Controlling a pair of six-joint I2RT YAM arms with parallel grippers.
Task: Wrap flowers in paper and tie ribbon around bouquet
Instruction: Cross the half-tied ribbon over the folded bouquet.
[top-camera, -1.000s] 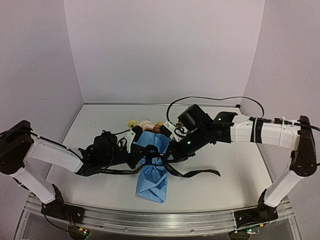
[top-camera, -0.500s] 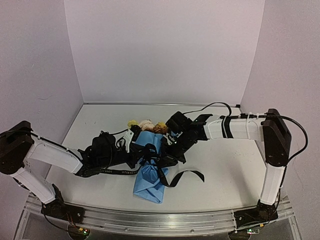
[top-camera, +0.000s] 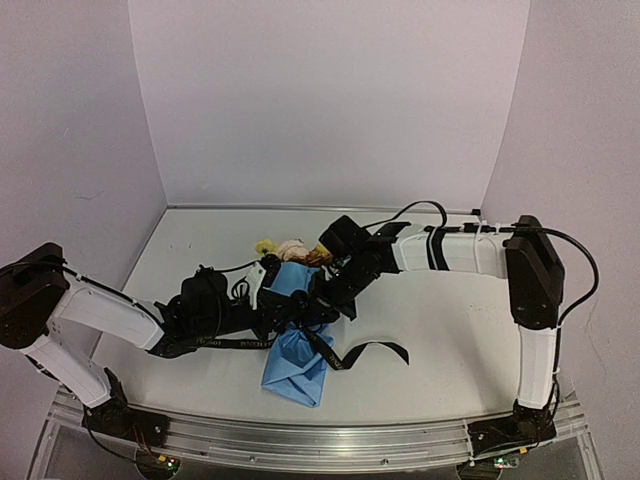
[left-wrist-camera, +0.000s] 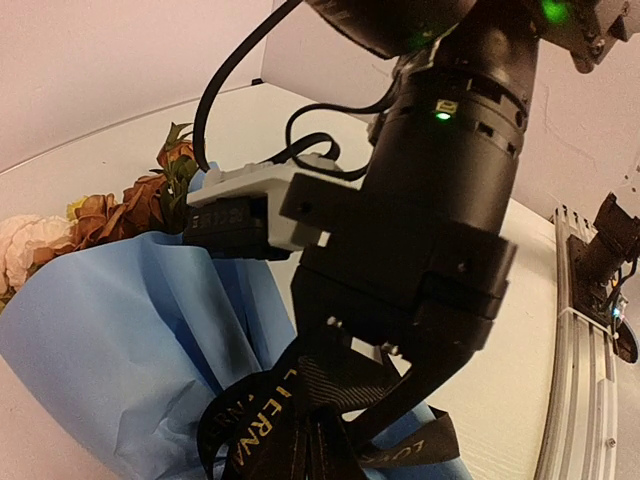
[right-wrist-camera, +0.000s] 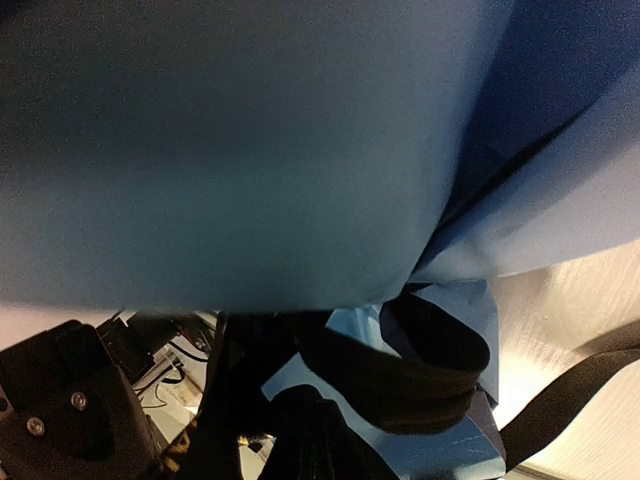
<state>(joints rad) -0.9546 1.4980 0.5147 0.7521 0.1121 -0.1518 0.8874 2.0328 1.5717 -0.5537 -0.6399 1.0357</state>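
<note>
A: Table (top-camera: 455, 335) centre: bouquet (top-camera: 293, 352) lying flat, paper (left-wrist-camera: 110, 340) cone near, flowers (top-camera: 288, 247) far. Risk?

B: Ribbon (left-wrist-camera: 262, 425) bunched loosely at the waist. Right end effector (left-wrist-camera: 380, 405) clenched on ribbon. Left end effector (top-camera: 262, 290) clenched, its hold hidden. An uneven pull may drag the cone, crease the paper or slip the knot.

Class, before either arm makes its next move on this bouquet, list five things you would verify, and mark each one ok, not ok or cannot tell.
1. Paper wraps the flowers, heads sticking out: ok.
2. Ribbon circles the paper's middle: ok.
3. Right gripper, fingers shut on the ribbon: ok.
4. Left gripper shut; whether it holds the ribbon: cannot tell.
5. Ribbon tied off: cannot tell, hidden under both grippers.
</note>
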